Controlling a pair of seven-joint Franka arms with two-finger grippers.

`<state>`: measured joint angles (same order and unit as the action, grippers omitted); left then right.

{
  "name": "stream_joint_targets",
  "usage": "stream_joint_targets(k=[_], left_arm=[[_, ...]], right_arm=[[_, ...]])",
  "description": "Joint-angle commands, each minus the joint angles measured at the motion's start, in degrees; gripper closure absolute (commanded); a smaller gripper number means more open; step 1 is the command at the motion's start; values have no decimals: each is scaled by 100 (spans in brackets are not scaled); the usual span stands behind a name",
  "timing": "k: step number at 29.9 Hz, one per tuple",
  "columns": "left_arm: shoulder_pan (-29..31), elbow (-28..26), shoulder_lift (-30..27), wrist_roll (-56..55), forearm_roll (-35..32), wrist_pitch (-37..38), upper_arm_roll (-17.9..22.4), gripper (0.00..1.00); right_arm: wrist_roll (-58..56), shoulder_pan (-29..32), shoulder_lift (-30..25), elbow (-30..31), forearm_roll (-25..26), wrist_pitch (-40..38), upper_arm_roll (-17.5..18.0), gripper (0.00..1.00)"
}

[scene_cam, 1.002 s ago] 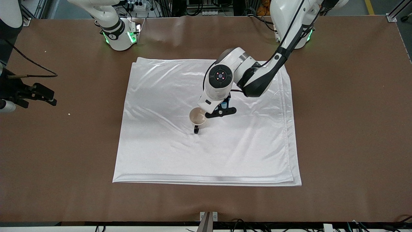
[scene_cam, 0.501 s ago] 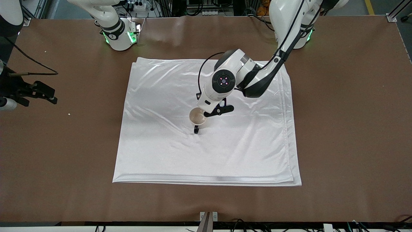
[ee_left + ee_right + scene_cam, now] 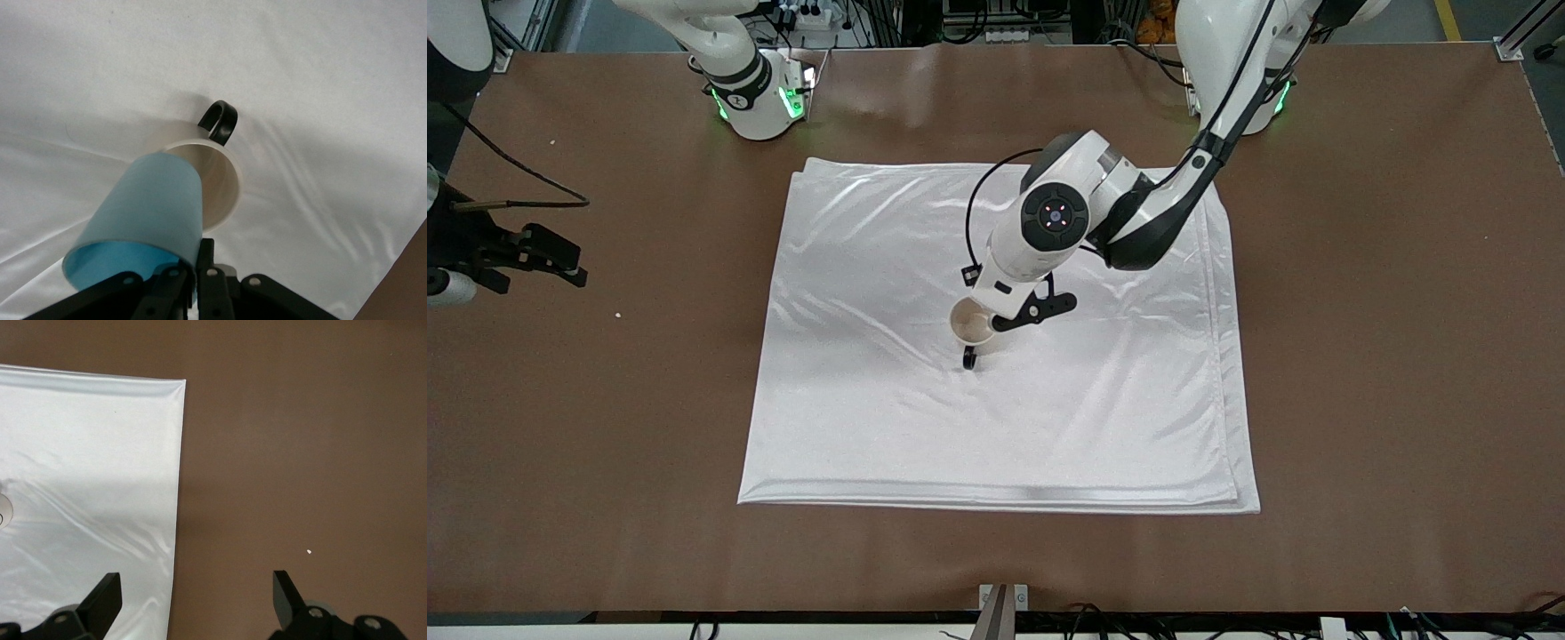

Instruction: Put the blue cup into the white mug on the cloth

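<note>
over the last sec the left gripper (image 3: 1021, 313) has shifted a little across the cloth (image 3: 871, 267) and settled just beside and partly over the white mug (image 3: 972, 324); the blue glimpse under the wrist visible a sec ago in the front view is now hidden by the arm. meaning for the task: transport looks near done, and the step in hand is prob. the final alignment of cup over mug mouth, w/ lowering and release not yet done. left jaws: fully closed, pinching the wall of the blue cup (image 3: 143, 217) at its rim, as the left wrist view shows. the cup hangs tilted, its closed base end toward the mug mouth, its open end at the fingers; it overlaps the mug rim in that view, but whether it touches the rim cannot be told. cup appearance: pale blue outside, brighter blue inside, smooth, no handle, tapering, slightly narrower than the mug. mug: upright near the cloth's middle, cream-white, pale interior, empty, black loop handle (image 3: 221, 121) pointing toward the front camera. right gripper (image 3: 193, 600): arm waits over bare table off the cloth's edge at the right arm's end, jaws wide apart, holding nothing.
</note>
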<state>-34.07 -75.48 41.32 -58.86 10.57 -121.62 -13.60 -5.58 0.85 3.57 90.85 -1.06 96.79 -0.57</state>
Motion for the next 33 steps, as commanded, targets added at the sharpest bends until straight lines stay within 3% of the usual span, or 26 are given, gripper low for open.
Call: stream_joint_targets(k=[1,26,29,32,33], left_arm=[[-126,183,96,-55,103,-72,77,100],[-276,174,403,-64,85,-336,77,100],[-258,174,439,-56,85,-433,77,79],[-258,174,447,-55,85,-477,77,42],[-258,165,447,-47,85,-477,86,34]], right_arm=[[-83,47,-164,170,-34,50,40,0],[-74,56,-164,205,-34,50,40,0],[-74,56,-164,205,-34,50,40,0],[-74,56,-164,205,-34,50,40,0],[-74,56,-164,205,-34,50,40,0]])
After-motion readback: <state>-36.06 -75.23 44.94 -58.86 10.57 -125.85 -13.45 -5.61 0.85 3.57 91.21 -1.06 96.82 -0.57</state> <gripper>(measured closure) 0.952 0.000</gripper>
